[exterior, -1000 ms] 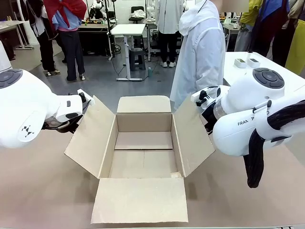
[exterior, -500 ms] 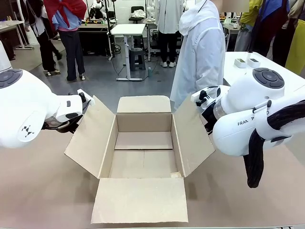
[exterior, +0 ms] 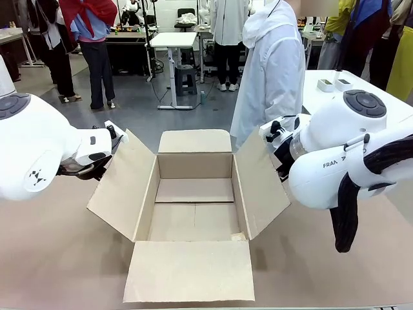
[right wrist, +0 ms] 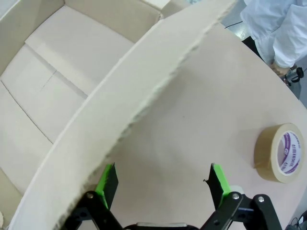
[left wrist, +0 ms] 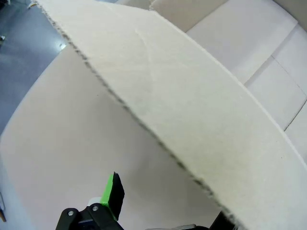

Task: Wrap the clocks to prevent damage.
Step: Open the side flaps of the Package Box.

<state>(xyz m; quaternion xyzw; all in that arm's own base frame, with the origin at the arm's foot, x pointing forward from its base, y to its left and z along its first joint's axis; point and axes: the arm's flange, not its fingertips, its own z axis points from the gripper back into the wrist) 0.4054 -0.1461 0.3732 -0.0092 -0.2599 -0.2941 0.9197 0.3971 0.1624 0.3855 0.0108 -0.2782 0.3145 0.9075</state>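
While corrugated carton [exterior: 193, 223] flaps splay | left gripper [left wrist: 163, 211] spread wide | right gripper [right wrist: 163, 184] spread wide

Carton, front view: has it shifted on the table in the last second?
No. The carton sits where it was: its near flap ends just as close to the near edge of the table, and both side flaps are unchanged.

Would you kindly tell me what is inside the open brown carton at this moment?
Inside the carton I see only its bare bottom flaps. The strip of floor right behind its near wall is hidden from the front camera.
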